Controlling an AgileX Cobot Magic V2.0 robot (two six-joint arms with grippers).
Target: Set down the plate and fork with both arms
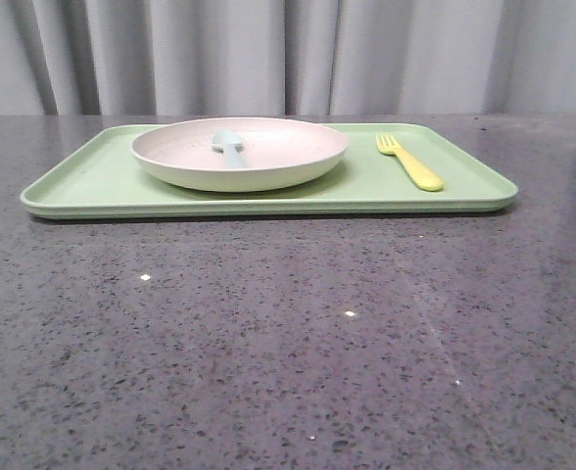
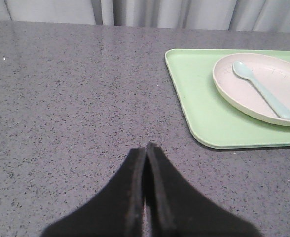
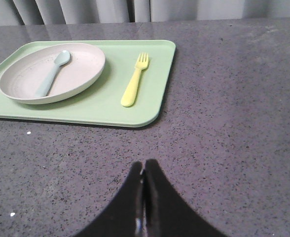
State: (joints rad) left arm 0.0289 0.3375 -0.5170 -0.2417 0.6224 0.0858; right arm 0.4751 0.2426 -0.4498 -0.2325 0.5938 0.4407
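Front view: green tray (image 1: 102, 181) on grey speckled counter (image 1: 288, 343); plate (image 1: 240, 153) on the tray's left-centre, pale blue spoon (image 1: 229, 147) lying inside it; yellow fork (image 1: 409, 162) flat on the tray, right of the plate, apart from it. No hand in this view.

Left wrist view: left hand (image 2: 148, 148) over bare counter beside the tray, fingers pressed together, holding nothing.

Right wrist view: right hand (image 3: 143, 167) over counter near the tray's edge, fingers pressed together, holding nothing.
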